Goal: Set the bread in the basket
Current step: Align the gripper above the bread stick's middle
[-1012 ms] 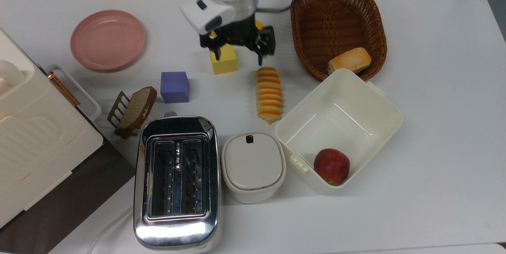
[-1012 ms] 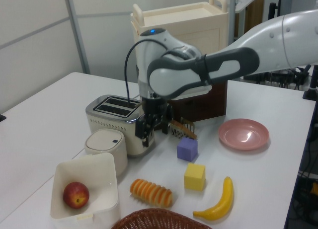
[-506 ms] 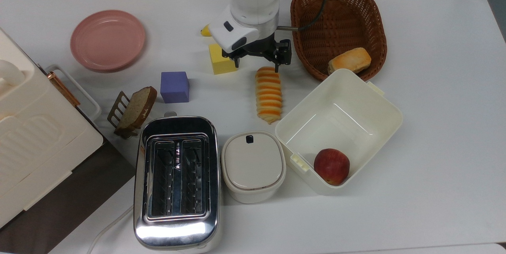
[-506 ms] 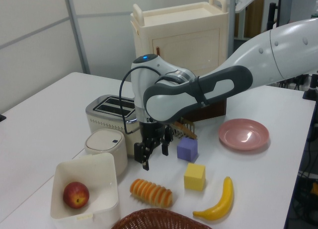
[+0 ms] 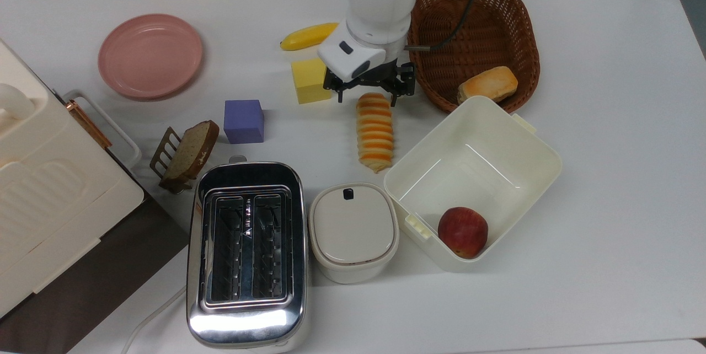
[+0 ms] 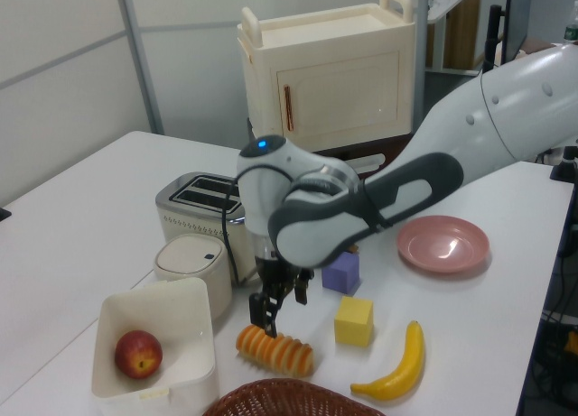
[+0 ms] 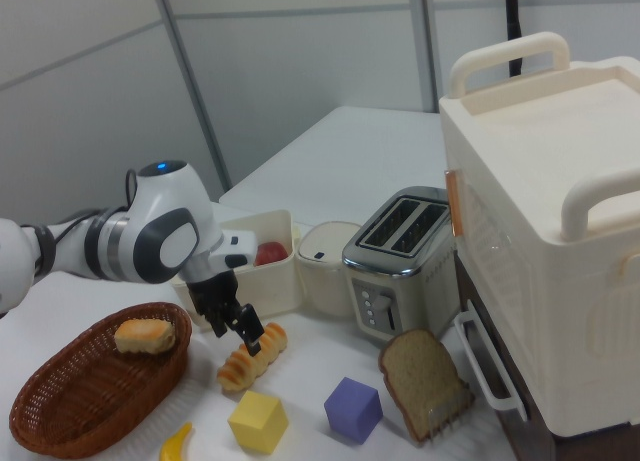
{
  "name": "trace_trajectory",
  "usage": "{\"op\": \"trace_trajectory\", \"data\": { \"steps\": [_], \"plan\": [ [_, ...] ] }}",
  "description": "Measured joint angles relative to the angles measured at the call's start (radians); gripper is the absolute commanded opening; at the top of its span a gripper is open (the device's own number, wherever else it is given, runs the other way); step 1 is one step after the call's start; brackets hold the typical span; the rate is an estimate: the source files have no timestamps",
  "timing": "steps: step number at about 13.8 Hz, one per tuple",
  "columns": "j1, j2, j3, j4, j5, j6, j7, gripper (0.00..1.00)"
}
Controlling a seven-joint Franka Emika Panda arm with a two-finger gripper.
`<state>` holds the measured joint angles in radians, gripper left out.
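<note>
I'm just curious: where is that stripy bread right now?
In the top view the bread lies on the table between the yellow block and the cream tub, under the open gripper.

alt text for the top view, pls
The open tool straddles one end of the striped bread lying on the white table. The wicker basket, holding a small bun, sits toward the top view's right beside a cream tub containing an apple.

Bright, even overhead light floods the white table [image 5: 606, 177], shadows staying soft and short beneath objects, while glare streaks the chrome toaster [image 5: 246, 321] in the top view and the left and right views look slightly soft.
</note>
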<state>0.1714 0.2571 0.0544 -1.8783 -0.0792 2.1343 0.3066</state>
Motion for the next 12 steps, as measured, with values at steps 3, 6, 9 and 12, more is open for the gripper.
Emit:
{"op": "trace_trajectory", "data": {
  "steps": [3, 6, 9, 12],
  "plan": [
    [0.009, 0.0, 0.0, -0.025, -0.025, 0.012, 0.007, 1.0],
    [0.006, 0.0, -0.001, -0.024, -0.026, 0.012, 0.009, 1.0],
    [0.006, -0.001, -0.001, -0.021, -0.026, 0.012, 0.011, 1.0],
    [0.004, -0.001, -0.001, -0.017, -0.026, 0.012, 0.012, 1.0]
  ]
}}
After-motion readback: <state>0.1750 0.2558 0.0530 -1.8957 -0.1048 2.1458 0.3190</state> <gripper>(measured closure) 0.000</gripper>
